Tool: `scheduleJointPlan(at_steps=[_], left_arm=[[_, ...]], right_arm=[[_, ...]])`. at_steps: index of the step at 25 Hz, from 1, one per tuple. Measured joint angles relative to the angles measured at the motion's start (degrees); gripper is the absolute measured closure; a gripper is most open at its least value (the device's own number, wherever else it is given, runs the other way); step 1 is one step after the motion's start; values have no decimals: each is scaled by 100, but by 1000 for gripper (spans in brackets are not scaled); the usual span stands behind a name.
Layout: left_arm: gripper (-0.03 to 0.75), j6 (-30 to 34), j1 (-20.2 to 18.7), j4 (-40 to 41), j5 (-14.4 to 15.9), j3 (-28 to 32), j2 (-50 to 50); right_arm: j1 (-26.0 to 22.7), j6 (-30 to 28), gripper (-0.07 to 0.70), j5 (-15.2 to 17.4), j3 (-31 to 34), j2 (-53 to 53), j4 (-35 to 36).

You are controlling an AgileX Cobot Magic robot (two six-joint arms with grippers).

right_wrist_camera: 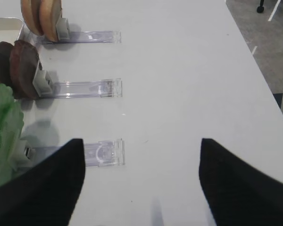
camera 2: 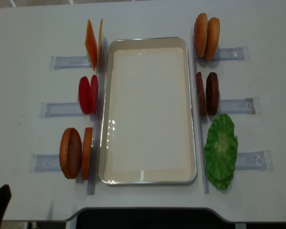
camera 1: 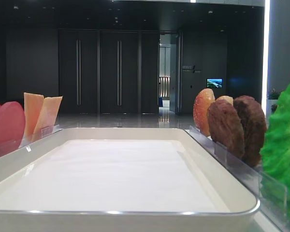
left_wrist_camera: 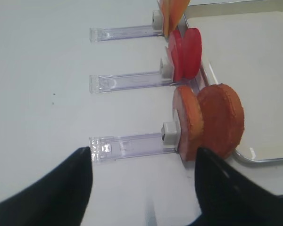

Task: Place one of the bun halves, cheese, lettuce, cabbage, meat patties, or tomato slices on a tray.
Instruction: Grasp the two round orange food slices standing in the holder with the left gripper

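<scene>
White glossy-rimmed rectangular tray [camera 2: 148, 177]; bright green crinkled lettuce leaf [camera 2: 220, 150]; dark brown grainy patty discs [camera 2: 207, 93]; pinkish-red tomato discs [camera 2: 88, 94]; orange-yellow cheese slices [camera 2: 92, 43].

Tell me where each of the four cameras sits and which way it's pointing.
Exterior high: low at the tray's near end, looking level along it; no robot shows.
Right wrist: above the table, looking down past the open right end effector at mostly bare table, the food at the left edge.
Left wrist: looking down past the open left end effector at the bun halves.
Realsense: overhead, straight down; only a dark tip at the bottom-left corner.
Shared: the overhead and low views both show the tray and lettuce.
</scene>
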Motion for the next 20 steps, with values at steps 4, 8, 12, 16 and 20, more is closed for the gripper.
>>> scheduleJointPlan(at_steps=[4, 8, 12, 16, 20], left_arm=[[199, 0, 0, 0, 0, 0, 0], [199, -11, 0, 0, 0, 0, 0], [199, -223, 0, 20, 113, -78, 12], [199, -361, 0, 91, 358, -337, 362], [199, -418, 0, 107, 635, -652, 1046]], right_arm=[[0, 0, 146, 0, 0, 0, 0], [0, 0, 146, 0, 0, 0, 0], [0, 0, 146, 0, 0, 0, 0], [0, 0, 146, 0, 0, 0, 0], [0, 0, 146, 0, 0, 0, 0]])
